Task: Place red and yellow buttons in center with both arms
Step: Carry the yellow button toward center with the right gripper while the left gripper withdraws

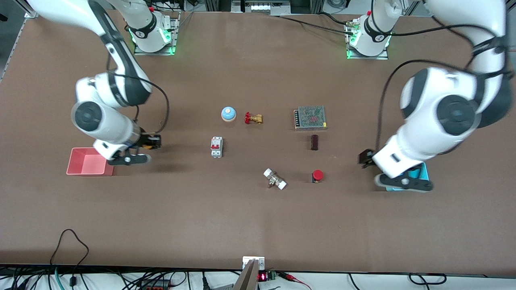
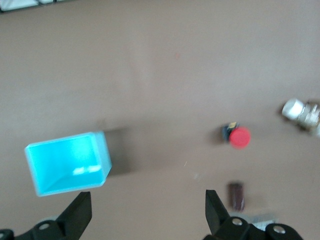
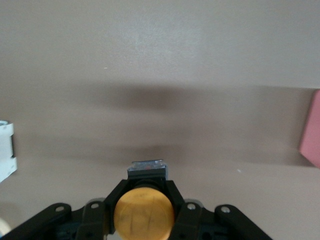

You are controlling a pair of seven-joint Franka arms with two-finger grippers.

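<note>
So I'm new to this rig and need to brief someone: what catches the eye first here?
The right tool grips a round orange-yellow push button above bare tabletop beside the pink square tray. The left tool hangs open above the cyan rectangular tray, while the round red push button sits alone toward the table's middle.

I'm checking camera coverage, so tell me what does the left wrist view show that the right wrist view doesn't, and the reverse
Only the left wrist view shows the red button on the table, the cyan tray, a metal fitting, a small dark block and the open, empty left gripper. Only the right wrist view shows the yellow button clamped in the right gripper, the pink tray's edge and a white breaker. Both show bare brown tabletop.
</note>
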